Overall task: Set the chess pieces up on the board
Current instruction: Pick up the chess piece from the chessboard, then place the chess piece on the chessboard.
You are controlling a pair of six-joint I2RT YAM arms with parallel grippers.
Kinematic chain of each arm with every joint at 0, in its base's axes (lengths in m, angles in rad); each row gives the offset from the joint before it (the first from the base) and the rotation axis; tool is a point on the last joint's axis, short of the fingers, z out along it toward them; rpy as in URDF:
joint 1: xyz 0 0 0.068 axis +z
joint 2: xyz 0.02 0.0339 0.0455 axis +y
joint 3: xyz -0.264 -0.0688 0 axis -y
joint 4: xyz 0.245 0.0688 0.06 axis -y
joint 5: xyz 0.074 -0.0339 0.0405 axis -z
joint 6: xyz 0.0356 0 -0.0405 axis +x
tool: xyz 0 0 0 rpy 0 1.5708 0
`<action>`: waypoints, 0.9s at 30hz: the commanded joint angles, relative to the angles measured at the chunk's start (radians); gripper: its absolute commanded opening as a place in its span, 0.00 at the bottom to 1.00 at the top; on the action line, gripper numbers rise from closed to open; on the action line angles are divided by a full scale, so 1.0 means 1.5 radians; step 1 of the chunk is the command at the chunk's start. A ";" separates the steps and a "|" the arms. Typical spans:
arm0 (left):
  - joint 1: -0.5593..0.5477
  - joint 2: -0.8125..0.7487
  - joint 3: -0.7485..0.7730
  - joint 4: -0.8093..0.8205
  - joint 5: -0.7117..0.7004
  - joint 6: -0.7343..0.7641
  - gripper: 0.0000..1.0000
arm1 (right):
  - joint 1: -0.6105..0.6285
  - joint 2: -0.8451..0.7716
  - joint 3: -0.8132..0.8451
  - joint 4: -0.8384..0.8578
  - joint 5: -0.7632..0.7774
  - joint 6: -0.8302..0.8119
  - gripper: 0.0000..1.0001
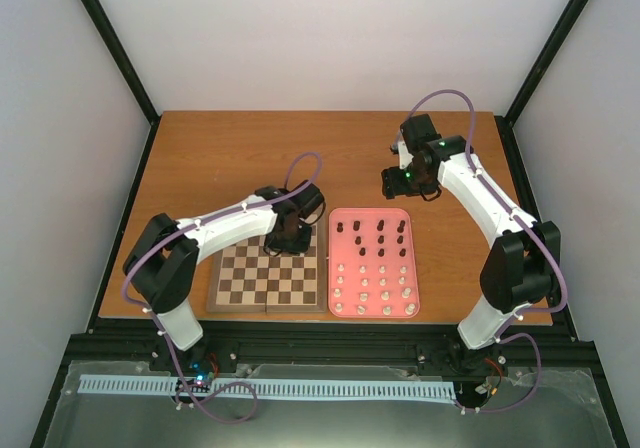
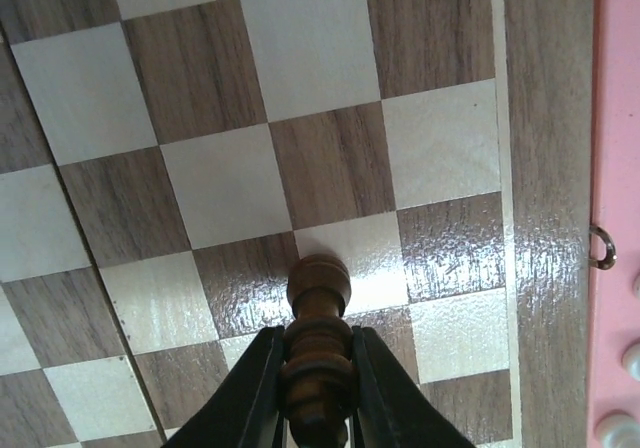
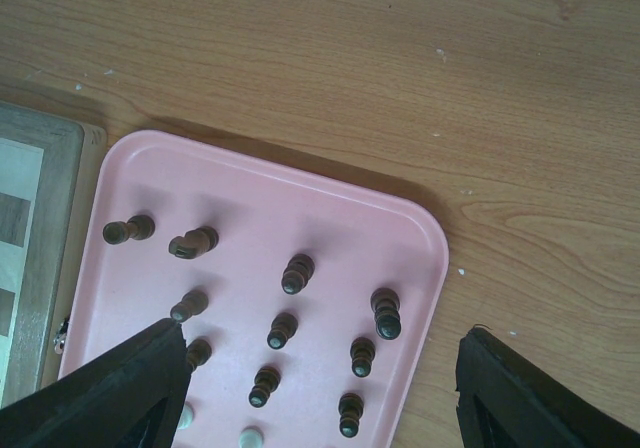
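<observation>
On the brown wooden counter (image 1: 230, 158), the square wooden chessboard (image 1: 250, 286) lay just beside the pink rectangular tray (image 1: 372, 212), which held the dark brown and cream-white chess pieces (image 3: 298, 273). The right arm's fingers (image 3: 110, 388) hung spread wide above the tray, empty. The left arm's fingers (image 2: 250, 393) were clenched on one dark brown turned-wood chess piece (image 2: 318, 353) over squares near the board's tray-side border. Released tilted or off-centre, so small a piece would likely topple or straddle two squares.
</observation>
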 commanded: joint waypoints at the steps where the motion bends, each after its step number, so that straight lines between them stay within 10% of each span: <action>1: 0.010 -0.038 0.031 -0.034 -0.018 0.002 0.01 | -0.005 -0.003 -0.013 0.005 -0.006 -0.007 0.72; 27: 0.162 -0.347 -0.182 -0.155 -0.040 -0.075 0.02 | -0.005 0.027 -0.066 0.015 -0.008 0.011 0.70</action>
